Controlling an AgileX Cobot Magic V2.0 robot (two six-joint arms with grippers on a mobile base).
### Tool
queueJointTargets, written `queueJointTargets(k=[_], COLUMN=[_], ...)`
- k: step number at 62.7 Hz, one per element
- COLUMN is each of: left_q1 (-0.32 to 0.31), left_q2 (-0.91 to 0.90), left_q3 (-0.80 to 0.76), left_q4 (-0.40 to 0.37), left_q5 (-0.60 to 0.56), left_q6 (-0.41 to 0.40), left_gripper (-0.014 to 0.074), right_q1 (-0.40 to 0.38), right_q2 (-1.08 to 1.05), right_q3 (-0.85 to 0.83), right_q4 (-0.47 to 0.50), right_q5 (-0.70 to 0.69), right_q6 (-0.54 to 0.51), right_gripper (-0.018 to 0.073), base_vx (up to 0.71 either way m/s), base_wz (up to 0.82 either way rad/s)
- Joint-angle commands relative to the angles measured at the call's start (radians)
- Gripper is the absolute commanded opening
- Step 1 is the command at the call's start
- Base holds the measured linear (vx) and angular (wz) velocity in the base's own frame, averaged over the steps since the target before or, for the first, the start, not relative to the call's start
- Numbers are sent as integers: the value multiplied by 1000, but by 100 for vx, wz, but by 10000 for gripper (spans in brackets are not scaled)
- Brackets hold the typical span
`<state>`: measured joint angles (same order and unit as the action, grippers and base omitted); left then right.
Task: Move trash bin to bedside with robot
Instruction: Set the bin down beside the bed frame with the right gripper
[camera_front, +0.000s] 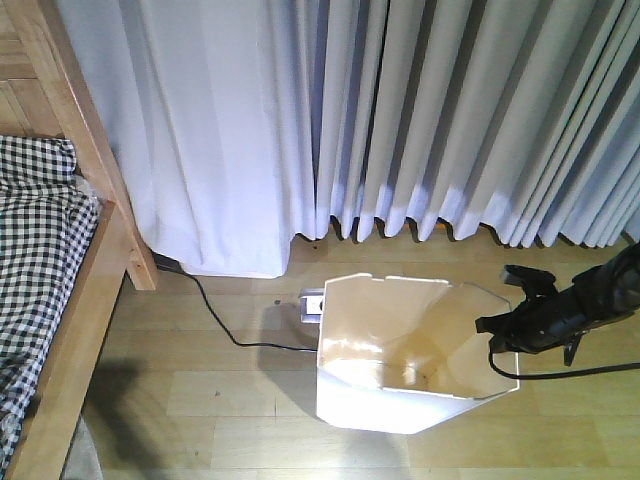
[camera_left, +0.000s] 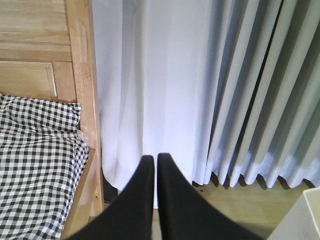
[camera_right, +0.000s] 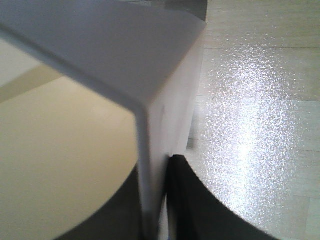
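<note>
Reaching in from 3 o'clock of the front view, the right arm (camera_front: 590, 295) is held low and pointing steeply down above the wooden floor (camera_front: 200, 400), and the right gripper (camera_front: 495, 328) is set on the 3 o'clock rim of the trash bin (camera_front: 400, 350). The white bin is seen upright on the floor at about 5 o'clock of that view, well apart from the bed (camera_front: 75, 330) at 9 o'clock.

The grip itself is shown only by the right wrist view. There the bin's thin wall (camera_right: 150, 150) is pinched between the two black fingers (camera_right: 200, 205), one inside the bin and one outside, with the gripper (camera_right: 155, 205) clamped on the wall.

The left gripper (camera_left: 155, 167) is found only in the left wrist view. Its fingers (camera_left: 172, 185) are pressed together with nothing between them, and it is pointed at the curtains (camera_left: 175, 75), with the bed's wooden post (camera_left: 82, 75) and checked bedding (camera_left: 35, 165) at 9 o'clock. A pale edge at 5 o'clock of that view is a corner of the trash bin.

Behind the bin, long pale curtains (camera_front: 400, 120) are hung down to the floor. A white socket block (camera_front: 312, 303) is seen just beside the bin's 11 o'clock corner, and a black cable (camera_front: 215, 320) is trailed from it across the floor between bin and bed.
</note>
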<state>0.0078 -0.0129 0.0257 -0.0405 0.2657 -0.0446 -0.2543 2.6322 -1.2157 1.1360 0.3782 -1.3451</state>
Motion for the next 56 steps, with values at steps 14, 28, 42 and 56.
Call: queueJointTargets(k=[14, 28, 42, 56], left_q1=[0, 0, 0, 0], left_q2=[-14, -14, -14, -14], left_q3=[19, 19, 19, 19], left_q4=[-4, -4, -4, -4], left_q5=[-68, -68, -68, -68], left_q6=[-6, -6, -6, -6], left_gripper=[-6, -6, -6, -6], right_q1=[10, 72, 109, 129], right_q2=[43, 128, 220, 305], right_q3=[-156, -293, -434, -583], right_q4=[6, -55, -224, -345], right_q5=[159, 148, 158, 218], right_q6=[92, 188, 366, 532], right_gripper=[42, 67, 78, 88], base_vx=[0, 0, 0, 0], base_wz=[0, 0, 0, 0])
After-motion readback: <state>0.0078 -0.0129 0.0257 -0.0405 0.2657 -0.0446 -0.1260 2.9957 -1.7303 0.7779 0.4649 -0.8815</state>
